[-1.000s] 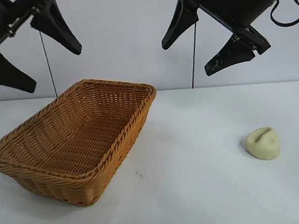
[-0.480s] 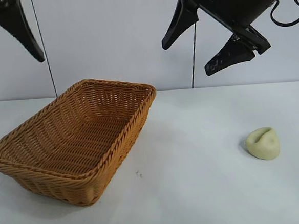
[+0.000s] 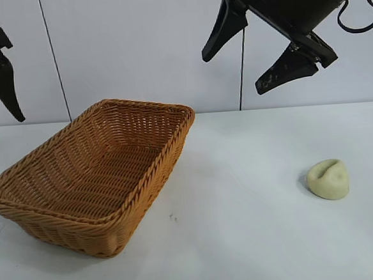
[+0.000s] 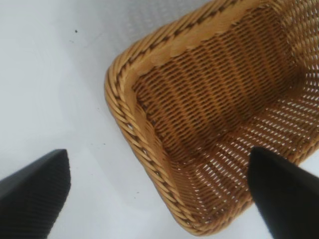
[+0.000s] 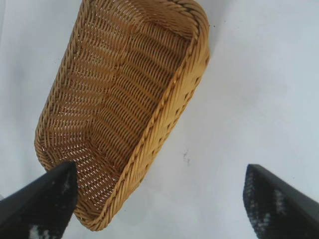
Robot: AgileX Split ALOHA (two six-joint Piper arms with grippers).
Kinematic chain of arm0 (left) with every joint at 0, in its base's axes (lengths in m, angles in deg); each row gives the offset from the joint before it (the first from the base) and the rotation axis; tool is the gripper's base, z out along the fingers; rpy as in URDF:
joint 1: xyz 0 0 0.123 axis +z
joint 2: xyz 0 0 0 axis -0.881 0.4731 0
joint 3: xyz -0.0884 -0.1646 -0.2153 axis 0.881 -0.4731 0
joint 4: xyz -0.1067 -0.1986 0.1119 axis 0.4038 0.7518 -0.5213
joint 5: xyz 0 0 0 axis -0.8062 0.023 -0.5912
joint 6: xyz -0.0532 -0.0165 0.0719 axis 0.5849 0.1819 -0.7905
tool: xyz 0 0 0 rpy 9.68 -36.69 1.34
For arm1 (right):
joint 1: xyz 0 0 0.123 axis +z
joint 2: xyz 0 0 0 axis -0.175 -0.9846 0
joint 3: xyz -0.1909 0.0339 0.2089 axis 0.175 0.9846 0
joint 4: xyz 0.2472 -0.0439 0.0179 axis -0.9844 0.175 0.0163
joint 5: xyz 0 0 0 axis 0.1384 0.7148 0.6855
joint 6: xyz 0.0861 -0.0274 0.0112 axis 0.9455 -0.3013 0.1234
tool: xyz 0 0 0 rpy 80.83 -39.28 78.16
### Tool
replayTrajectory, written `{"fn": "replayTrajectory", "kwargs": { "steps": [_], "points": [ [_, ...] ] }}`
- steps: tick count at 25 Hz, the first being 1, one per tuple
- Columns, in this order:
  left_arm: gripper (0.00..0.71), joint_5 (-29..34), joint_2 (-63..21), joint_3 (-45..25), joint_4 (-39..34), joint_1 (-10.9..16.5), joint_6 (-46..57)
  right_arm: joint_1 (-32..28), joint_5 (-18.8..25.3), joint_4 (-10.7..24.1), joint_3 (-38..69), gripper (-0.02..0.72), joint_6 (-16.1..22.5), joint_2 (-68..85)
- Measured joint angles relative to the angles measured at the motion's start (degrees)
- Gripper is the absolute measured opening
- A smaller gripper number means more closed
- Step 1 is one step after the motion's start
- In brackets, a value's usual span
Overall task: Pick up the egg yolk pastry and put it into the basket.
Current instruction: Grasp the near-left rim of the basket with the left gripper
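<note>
Both sets of jaws stand spread wide and hold nothing. The right gripper hangs high above the table, in the upper part of the exterior view, its two dark fingers splayed apart and pointing downward, well above everything on the surface. The left gripper shows only partly at the far left edge of that view, one dark finger pointing down, off to the side of the basket and above it. The basket sits on the white table on the left side, orange-brown wicker with flared walls and a braided rim, and no object shows inside it. The pastry, a small pale yellow lump with a crease on top, lies on the table at the right, well apart from the basket and touched by neither gripper. Both wrist views look down into the basket between parted fingertips.
</note>
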Motion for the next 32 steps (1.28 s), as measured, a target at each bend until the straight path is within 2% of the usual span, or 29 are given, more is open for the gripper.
{"fn": "replayTrajectory", "kwargs": {
  "steps": [7,12,15,28,32],
  "points": [
    [0.692,-1.1,0.1,-0.1,3.1,0.3,0.2,0.0,0.0,0.0,0.0,0.644,0.0,0.0],
    [0.692,-1.2,3.8,-0.1,16.8,5.0,-11.7,0.0,0.0,0.0,0.0,0.644,0.0,0.0],
    [0.692,-1.9,6.5,-0.1,21.5,5.6,-13.7,0.0,0.0,0.0,0.0,0.644,0.0,0.0],
    [0.692,-6.6,13.7,-0.1,22.9,5.1,-4.7,0.0,0.0,0.0,0.0,0.644,0.4,0.0],
    [0.692,-9.6,15.5,-2.4,23.8,5.1,-4.0,0.0,0.0,0.0,0.0,0.644,0.4,0.0]
  ]
}}
